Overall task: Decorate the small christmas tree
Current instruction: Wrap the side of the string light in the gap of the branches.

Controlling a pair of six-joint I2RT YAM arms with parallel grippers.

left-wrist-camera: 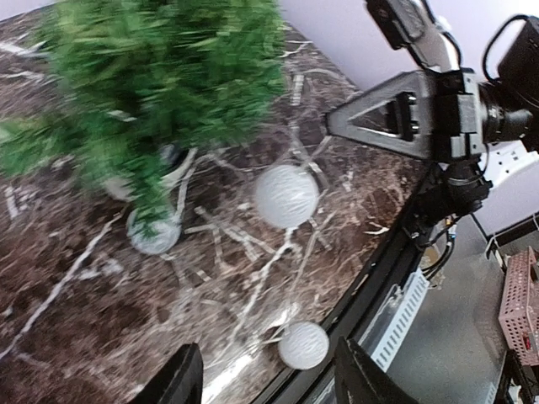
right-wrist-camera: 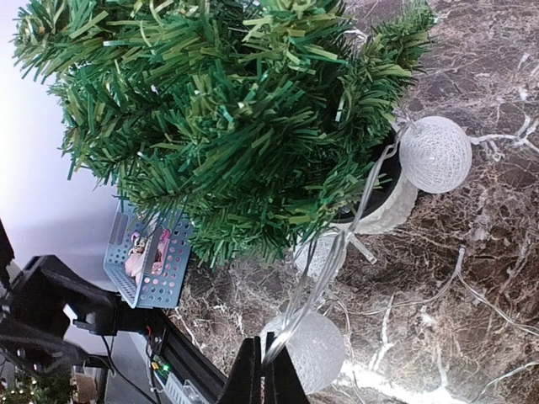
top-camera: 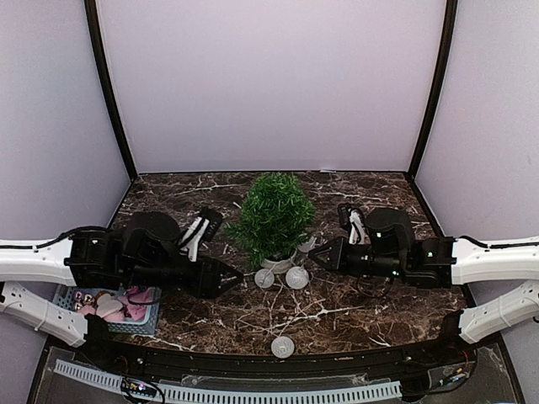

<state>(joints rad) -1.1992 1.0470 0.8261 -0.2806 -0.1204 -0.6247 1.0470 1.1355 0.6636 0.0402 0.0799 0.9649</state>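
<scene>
The small christmas tree (top-camera: 271, 215) stands mid-table in its white pot (top-camera: 276, 262). A clear wire (right-wrist-camera: 335, 252) strings white light balls together. Two balls (top-camera: 264, 279) (top-camera: 296, 277) lie at the pot and a third (top-camera: 282, 346) lies near the front edge. My right gripper (top-camera: 316, 255) is at the tree's right side, shut on the wire (right-wrist-camera: 263, 353) just above one ball (right-wrist-camera: 316, 353). Another ball (right-wrist-camera: 434, 154) rests against the pot (right-wrist-camera: 389, 212). My left gripper (top-camera: 236, 275) is open and empty left of the balls. In its wrist view (left-wrist-camera: 269, 383) the front ball (left-wrist-camera: 303, 345) lies between its fingers, below them.
A blue perforated basket (top-camera: 109, 309) with pink ornaments sits at the front left, behind my left arm; it also shows in the right wrist view (right-wrist-camera: 147, 261). The table's black front rail (top-camera: 278, 364) runs just past the front ball.
</scene>
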